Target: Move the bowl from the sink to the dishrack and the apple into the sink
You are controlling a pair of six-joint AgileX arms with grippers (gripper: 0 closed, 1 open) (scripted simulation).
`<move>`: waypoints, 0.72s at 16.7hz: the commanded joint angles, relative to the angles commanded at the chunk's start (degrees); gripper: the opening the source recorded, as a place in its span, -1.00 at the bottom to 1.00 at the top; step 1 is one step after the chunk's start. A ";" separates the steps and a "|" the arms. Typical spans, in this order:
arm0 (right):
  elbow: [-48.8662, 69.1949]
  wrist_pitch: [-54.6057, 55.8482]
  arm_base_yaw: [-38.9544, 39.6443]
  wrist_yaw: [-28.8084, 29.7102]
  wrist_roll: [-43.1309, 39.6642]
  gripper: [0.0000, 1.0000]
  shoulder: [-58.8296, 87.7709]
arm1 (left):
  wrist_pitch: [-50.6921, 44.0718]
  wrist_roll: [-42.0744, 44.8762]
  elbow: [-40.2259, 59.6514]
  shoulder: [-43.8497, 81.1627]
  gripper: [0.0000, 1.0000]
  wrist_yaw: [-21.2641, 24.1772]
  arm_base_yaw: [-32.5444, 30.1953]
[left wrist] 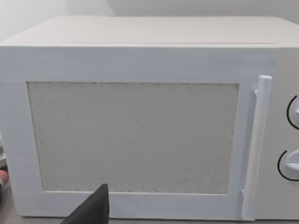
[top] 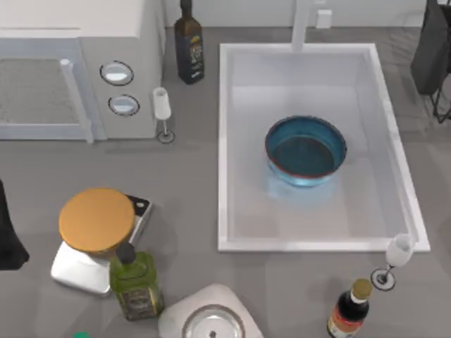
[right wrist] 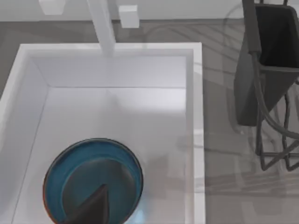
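Note:
The blue bowl (top: 305, 150) with its reddish-brown rim stands upright in the white sink (top: 224, 141), near the basin's middle. In the right wrist view the bowl (right wrist: 79, 168) lies just beyond a dark part of my right gripper (right wrist: 93, 207), which is above the basin's near end. The dark wire dishrack (top: 433, 49) stands right of the sink at the back, also seen as the dishrack (right wrist: 266, 60). My left gripper (left wrist: 93, 210) faces the microwave door. A red sliver (left wrist: 2, 178) shows beside the microwave; I cannot tell whether it is the apple.
A white microwave (top: 77, 63) fills the back left. A dark bottle (top: 189, 46) and a wine glass (top: 162, 105) stand between it and the sink. In front are an orange-lidded container (top: 96, 220), a green bottle (top: 134, 282), a sauce bottle (top: 350, 310) and another glass (top: 398, 253).

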 joint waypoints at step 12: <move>64.70 -33.89 14.39 2.38 16.31 1.00 66.90 | 0.00 0.00 0.00 0.00 1.00 0.00 0.00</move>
